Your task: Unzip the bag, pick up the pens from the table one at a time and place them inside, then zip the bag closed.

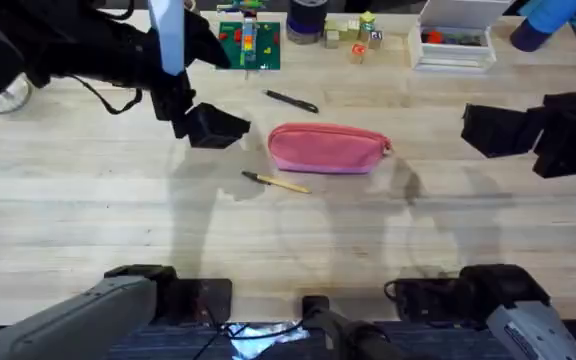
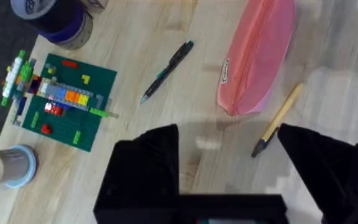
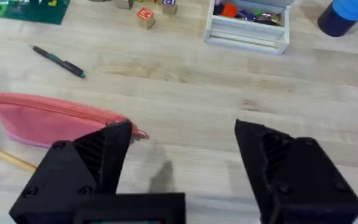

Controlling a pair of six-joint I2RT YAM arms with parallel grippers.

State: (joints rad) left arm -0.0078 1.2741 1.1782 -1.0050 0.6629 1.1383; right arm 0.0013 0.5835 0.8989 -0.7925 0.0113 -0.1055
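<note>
The pink bag (image 1: 326,148) lies zipped in the middle of the wooden table (image 1: 88,230), also seen in the left wrist view (image 2: 253,56) and the right wrist view (image 3: 48,119). A black pen (image 1: 291,100) lies behind it, and a tan-yellow pen (image 1: 277,182) with a dark tip lies in front. My left gripper (image 1: 213,127) hovers left of the bag, open and empty (image 2: 229,165). My right gripper (image 1: 493,130) hangs well to the right of the bag, open and empty (image 3: 182,168).
Along the far edge stand a green brick plate (image 1: 249,42) with a toy build, a dark tape roll (image 1: 306,22), small wooden blocks (image 1: 353,35), a white box (image 1: 453,42) and a blue bottle (image 1: 546,22). A small cup (image 2: 11,167) holds sticks.
</note>
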